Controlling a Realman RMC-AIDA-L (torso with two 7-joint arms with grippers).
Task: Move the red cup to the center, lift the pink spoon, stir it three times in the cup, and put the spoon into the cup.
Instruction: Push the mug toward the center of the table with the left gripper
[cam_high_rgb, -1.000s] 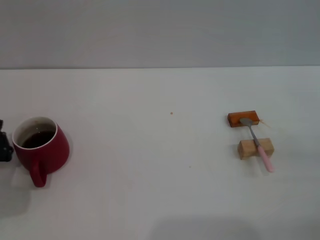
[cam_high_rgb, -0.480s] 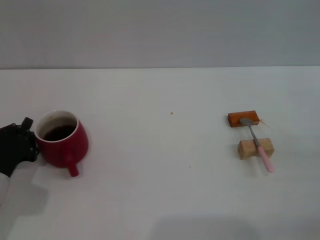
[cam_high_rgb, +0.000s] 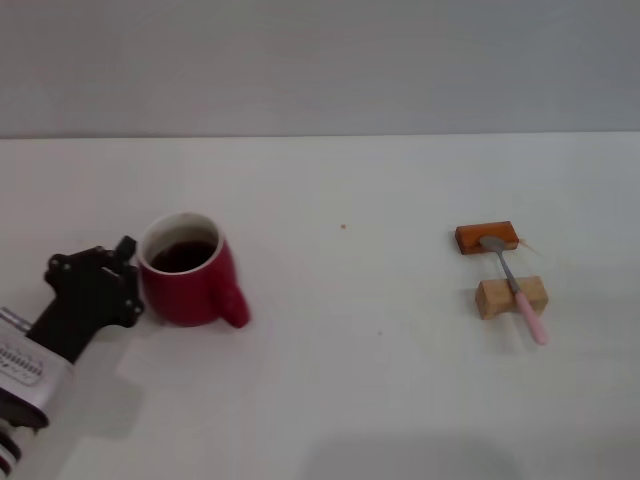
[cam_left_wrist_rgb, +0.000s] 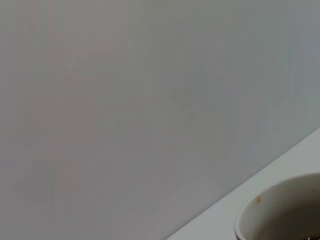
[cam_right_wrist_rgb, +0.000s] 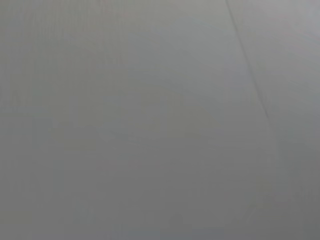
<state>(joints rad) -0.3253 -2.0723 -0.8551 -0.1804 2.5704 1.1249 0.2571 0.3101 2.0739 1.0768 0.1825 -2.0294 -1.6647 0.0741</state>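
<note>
The red cup (cam_high_rgb: 188, 283) stands on the white table (cam_high_rgb: 340, 380) left of the middle, dark liquid inside, its handle pointing right and toward me. My left gripper (cam_high_rgb: 135, 270), black, reaches in from the lower left and pushes, shut, against the cup's left side. The cup's white inner rim (cam_left_wrist_rgb: 280, 210) fills a corner of the left wrist view. At the right, the pink spoon (cam_high_rgb: 516, 290) lies across two wooden blocks, its metal bowl on the orange-brown block (cam_high_rgb: 487, 238) and its stem on the tan block (cam_high_rgb: 511, 297), pink handle toward me. My right gripper is out of view.
A small orange speck (cam_high_rgb: 343, 226) marks the table near the middle. The grey wall (cam_high_rgb: 320, 60) rises behind the table's far edge. The right wrist view shows only a plain grey surface.
My left gripper has come in from the left edge and moved right with the red cup. The cup has turned, so its handle now points right instead of toward me. The spoon has not moved.
</note>
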